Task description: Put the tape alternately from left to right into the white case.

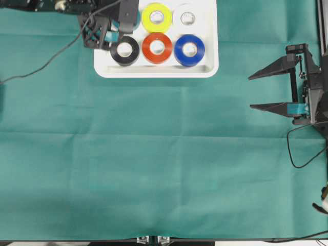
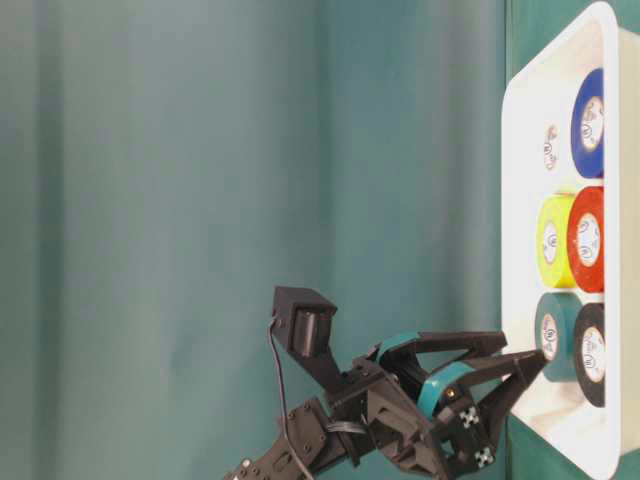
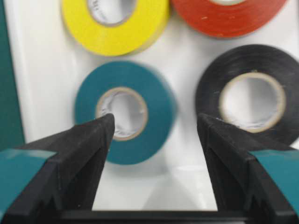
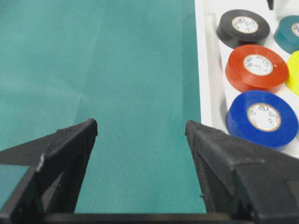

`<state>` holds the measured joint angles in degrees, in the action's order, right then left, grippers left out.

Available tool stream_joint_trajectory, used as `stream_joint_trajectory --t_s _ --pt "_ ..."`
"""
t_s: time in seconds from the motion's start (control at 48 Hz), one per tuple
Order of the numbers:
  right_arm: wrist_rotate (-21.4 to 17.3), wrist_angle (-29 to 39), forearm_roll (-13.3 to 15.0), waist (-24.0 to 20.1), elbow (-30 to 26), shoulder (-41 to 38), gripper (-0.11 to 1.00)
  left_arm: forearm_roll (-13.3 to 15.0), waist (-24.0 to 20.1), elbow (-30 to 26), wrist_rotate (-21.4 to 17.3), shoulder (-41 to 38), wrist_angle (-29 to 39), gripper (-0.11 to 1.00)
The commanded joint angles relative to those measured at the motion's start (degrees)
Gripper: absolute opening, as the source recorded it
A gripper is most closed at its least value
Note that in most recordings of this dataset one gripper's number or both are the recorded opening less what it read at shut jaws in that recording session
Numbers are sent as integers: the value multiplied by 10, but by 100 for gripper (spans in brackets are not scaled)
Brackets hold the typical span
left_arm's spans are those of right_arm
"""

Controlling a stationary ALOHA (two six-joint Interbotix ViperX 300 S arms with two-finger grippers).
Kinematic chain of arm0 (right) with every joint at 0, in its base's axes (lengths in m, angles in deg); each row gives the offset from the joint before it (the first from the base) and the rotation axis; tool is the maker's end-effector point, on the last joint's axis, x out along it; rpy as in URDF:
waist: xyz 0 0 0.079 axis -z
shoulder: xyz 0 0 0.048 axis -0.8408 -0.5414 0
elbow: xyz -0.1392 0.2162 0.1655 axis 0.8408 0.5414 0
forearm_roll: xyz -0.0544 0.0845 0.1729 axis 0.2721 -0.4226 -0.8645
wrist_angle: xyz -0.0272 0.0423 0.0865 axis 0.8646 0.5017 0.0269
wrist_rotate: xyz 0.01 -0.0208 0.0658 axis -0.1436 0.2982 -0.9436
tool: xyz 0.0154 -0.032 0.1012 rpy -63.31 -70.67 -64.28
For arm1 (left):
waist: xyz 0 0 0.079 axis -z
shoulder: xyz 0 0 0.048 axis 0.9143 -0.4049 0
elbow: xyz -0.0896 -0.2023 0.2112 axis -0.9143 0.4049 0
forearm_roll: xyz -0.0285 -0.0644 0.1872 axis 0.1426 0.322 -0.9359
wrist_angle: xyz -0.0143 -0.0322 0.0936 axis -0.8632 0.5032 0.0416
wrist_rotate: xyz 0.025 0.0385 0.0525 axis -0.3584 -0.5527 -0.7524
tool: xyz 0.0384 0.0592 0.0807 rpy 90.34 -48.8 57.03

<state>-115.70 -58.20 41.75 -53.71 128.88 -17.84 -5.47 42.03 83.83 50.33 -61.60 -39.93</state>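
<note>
The white case (image 1: 156, 70) is a smooth, shiny plastic tray with round corners and a low raised rim, and it sits at the far edge of the worktop (image 1: 154, 164), which is covered with a soft green cloth with faint fold lines. All six rolls of tape lie flat inside it in two rows, like little glossy rings with pale paper middles. The near row has the black roll (image 1: 124, 49), the red-orange roll (image 1: 157, 47) and the blue roll (image 1: 189, 49). Behind them are the teal roll (image 3: 122, 112), the yellow roll (image 1: 157, 17) and the white roll (image 1: 186, 17), which is hard to pick out against the white tray. From above, the teal roll is mostly hidden under the left gripper (image 3: 154, 128). That gripper hangs just over the teal roll with its two black fingers spread wide on either side, letting go and holding nothing. Its fingers are hard black plastic with teal tape strips on them. A thin black cable (image 1: 46, 59) trails from the left arm across the cloth. The right gripper (image 1: 252, 92) waits well apart at the right side, fingers wide apart and nothing between them, above bare cloth.
</note>
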Motion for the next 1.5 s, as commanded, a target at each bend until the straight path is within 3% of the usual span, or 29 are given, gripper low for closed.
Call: stream_joint_trajectory --t_s 0.0,0.417,0.792,1.168,1.481 --pt "-1 -2 -2 -2 -9 -3 81 2 18 1 4 28 -3 96" --pt "0 -2 -2 -2 -13 -6 81 2 109 43 81 80 -32 95" --pt "0 -2 -2 -2 -18 -17 81 2 198 82 210 111 -99 95" --pt "0 -3 -7 -2 -20 -28 81 3 250 105 324 119 -125 95" --pt "0 -4 -9 -2 -20 -28 81 3 251 110 342 119 -132 95"
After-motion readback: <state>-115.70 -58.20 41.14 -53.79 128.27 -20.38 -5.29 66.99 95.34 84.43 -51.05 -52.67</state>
